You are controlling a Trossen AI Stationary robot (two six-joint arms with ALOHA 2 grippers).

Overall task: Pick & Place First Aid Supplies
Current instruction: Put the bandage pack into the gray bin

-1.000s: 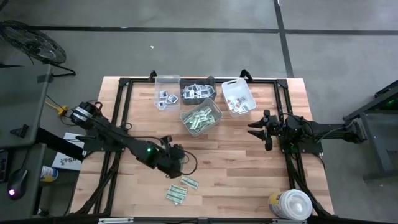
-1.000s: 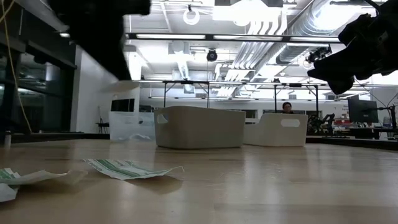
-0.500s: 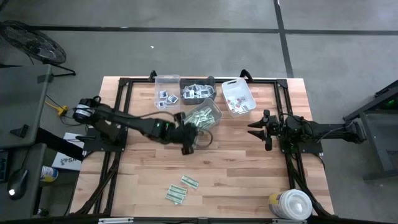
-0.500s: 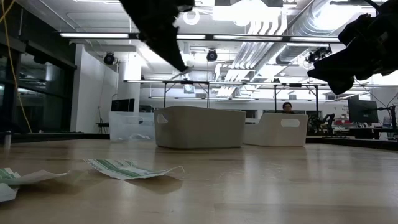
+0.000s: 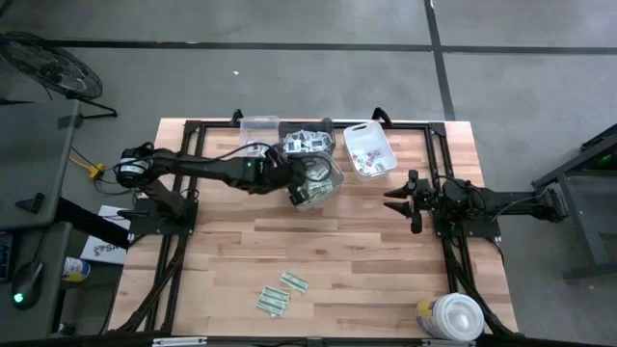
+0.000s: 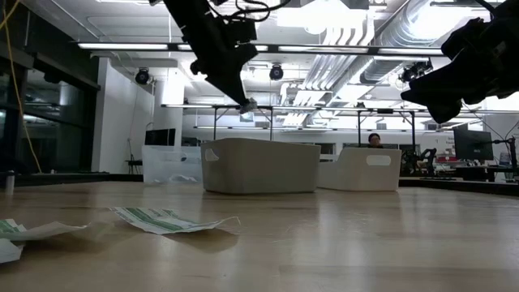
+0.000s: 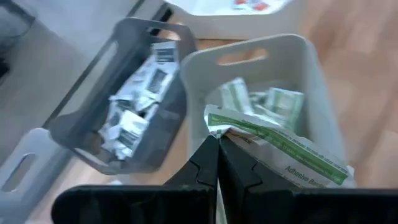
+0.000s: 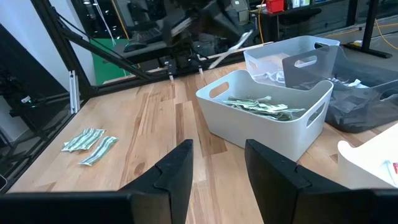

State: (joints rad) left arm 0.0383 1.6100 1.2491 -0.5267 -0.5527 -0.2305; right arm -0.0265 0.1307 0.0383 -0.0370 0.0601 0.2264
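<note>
My left gripper (image 5: 297,191) is shut on a green-and-white strip packet (image 7: 280,146), one of the first aid supplies. It hangs over the pale bin (image 5: 332,185) that holds more green strips (image 7: 273,102). In the low view the gripper (image 6: 243,100) is well above that bin (image 6: 259,166). A few loose strip packets (image 5: 278,294) lie flat on the near part of the table. My right gripper (image 5: 395,200) waits open at the table's right side, its fingers (image 8: 177,168) apart around nothing. My left gripper pinches the strip packet at one end (image 7: 216,126) between its two fingertips. The fingers slant down from the table's left side. The rest of the packet sticks out past the fingertips, lifted clear above the pale bin's open top.
Along the far edge stand a clear bin (image 5: 258,145), a dark bin (image 5: 307,141) of squarish white packets and a white bin (image 5: 369,151). A round white tub (image 5: 451,316) sits at the near right corner. Bare wood lies mid-table (image 5: 357,260).
My left gripper has swung from beside the loose packets at the near part of the table toward the far edge and up. It stays shut with the strip packet and now stands over the pale bin of green strips.
</note>
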